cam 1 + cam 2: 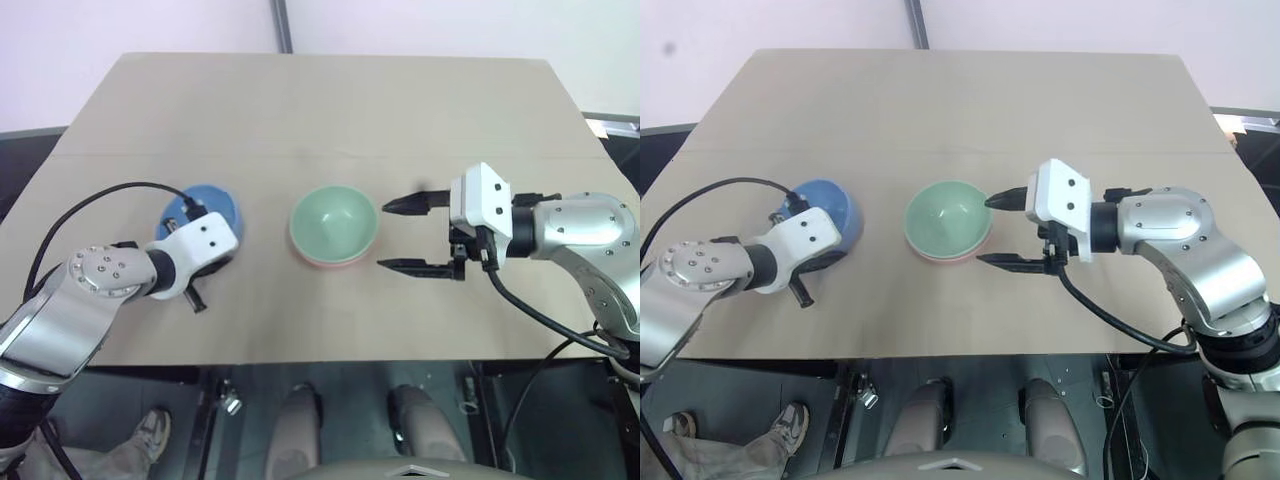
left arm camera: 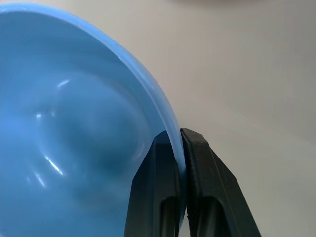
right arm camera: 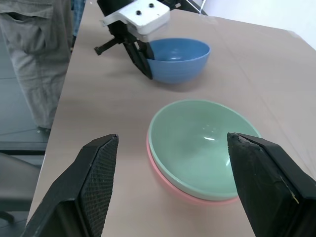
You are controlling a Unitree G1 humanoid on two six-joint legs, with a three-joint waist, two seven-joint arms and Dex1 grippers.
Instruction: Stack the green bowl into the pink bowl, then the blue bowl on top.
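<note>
Left arm reaches in from the lower left, its left gripper [image 2: 178, 148] angled forward and downward with both black fingers pinched together on a thin rim. Right arm bends in from the right, wrist level, right gripper [image 1: 405, 235] pointing toward the left, fingers spread wide apart and holding nothing

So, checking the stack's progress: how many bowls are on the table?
3: the green bowl nested in the pink bowl mid-table, and the blue bowl to their left, its rim pinched by the left gripper.
</note>
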